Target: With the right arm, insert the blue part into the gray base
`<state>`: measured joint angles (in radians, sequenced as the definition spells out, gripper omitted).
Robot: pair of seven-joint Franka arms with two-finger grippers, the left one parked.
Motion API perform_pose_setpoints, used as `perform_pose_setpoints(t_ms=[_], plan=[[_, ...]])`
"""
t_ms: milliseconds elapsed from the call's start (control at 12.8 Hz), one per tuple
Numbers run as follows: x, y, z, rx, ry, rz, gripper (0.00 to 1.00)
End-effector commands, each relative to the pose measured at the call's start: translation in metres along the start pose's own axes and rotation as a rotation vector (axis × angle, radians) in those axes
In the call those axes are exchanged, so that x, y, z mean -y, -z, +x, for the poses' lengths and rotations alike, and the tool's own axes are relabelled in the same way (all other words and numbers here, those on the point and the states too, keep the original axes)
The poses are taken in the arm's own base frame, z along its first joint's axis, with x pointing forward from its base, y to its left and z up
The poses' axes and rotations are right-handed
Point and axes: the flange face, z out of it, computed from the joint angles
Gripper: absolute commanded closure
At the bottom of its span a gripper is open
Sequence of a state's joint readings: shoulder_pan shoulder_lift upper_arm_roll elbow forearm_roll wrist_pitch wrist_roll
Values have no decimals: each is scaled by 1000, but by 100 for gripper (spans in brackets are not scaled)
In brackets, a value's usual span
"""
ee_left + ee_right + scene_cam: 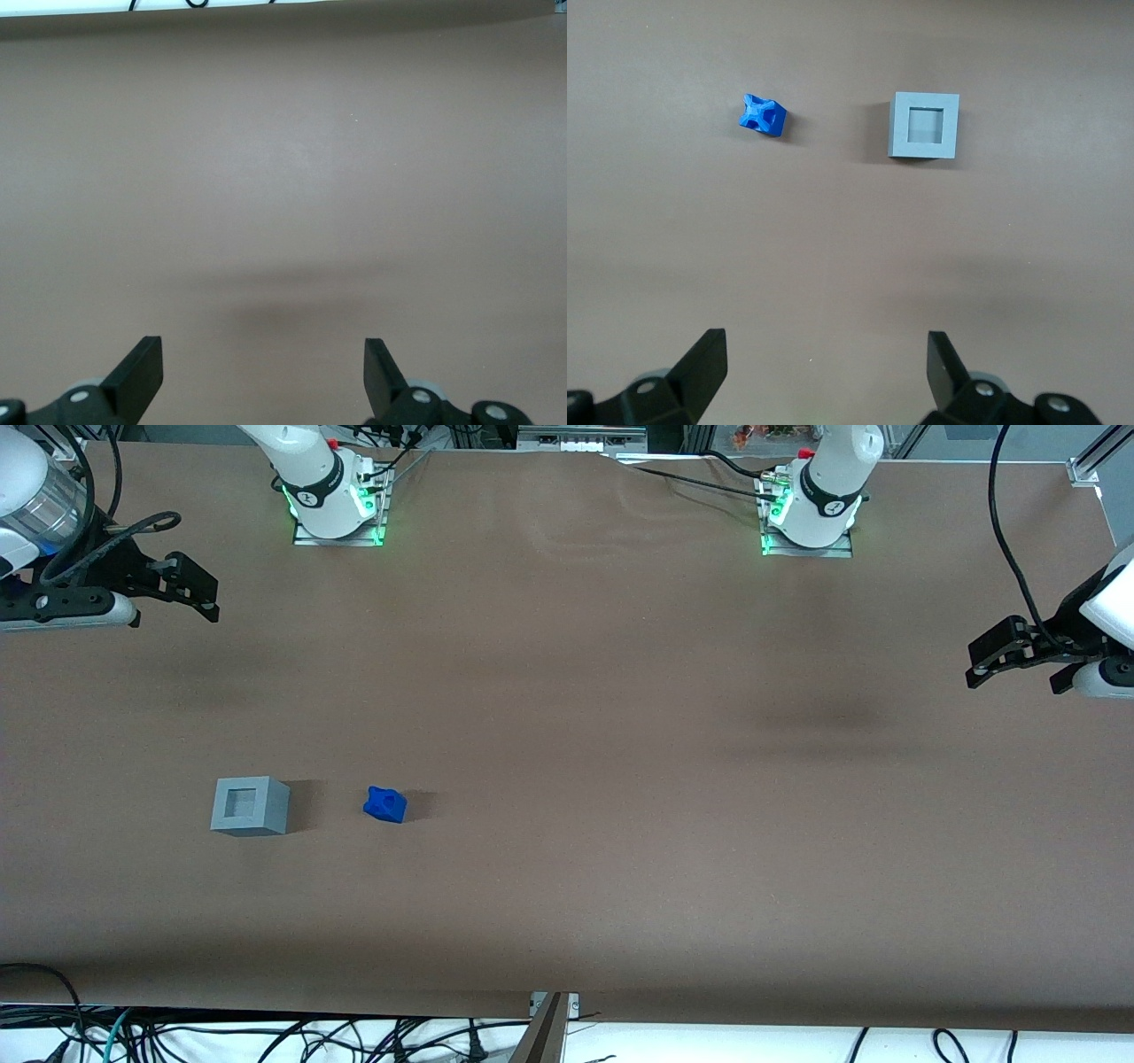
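Pincer spread, empty, wrist view shows gray base recess, blue part apart

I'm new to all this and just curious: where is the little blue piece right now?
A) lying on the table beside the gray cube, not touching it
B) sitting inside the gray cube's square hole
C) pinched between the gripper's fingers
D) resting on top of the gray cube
A: the blue piece lies on the brown table with a gap to the gray cube, whose hole is empty; the gripper hangs open, far off and holding nothing.
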<state>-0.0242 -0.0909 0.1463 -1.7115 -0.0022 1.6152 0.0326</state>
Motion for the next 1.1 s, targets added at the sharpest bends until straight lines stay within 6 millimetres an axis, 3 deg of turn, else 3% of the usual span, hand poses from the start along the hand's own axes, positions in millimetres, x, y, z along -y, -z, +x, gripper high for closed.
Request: perform_pose_setpoints(t_ms=[0, 1020], plan=[[1, 6, -5, 15, 11, 8, 0], [-2, 8, -3, -1, 25, 3, 0]])
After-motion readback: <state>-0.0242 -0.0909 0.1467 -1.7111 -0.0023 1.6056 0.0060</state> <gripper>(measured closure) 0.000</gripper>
